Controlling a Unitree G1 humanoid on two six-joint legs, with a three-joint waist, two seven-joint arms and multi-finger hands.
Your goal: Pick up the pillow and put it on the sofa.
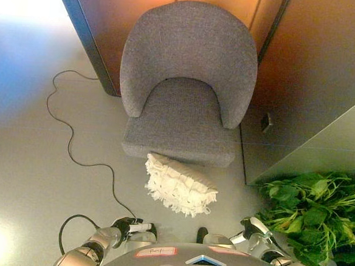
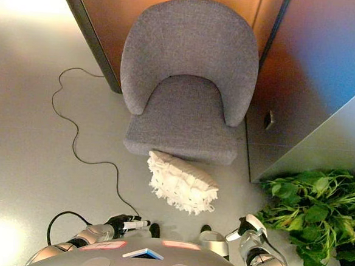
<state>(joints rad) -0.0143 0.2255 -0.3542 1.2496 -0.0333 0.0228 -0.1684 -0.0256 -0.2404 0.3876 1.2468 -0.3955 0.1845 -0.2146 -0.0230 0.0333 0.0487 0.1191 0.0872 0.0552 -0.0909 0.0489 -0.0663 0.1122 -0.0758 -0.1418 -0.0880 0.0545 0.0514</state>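
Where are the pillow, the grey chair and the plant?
pillow (image 1: 180, 185), left eye view, middle of its fringed top.
grey chair (image 1: 181, 118), left eye view, seat cushion.
plant (image 2: 312, 212), right eye view, leaves.

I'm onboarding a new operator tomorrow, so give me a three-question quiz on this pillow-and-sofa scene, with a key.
1. True or false: the pillow already lies on the seat of the grey sofa.
2. Multiple choice: what stands at the robot's right on the floor? A) a lamp B) a green leafy plant C) a basket
3. Short answer: does either the left robot hand or the right robot hand touch the pillow?

Key:
1. False; it lies on the floor against the sofa's front edge.
2. B
3. No; both hang low near the view's bottom edge, apart from the pillow.
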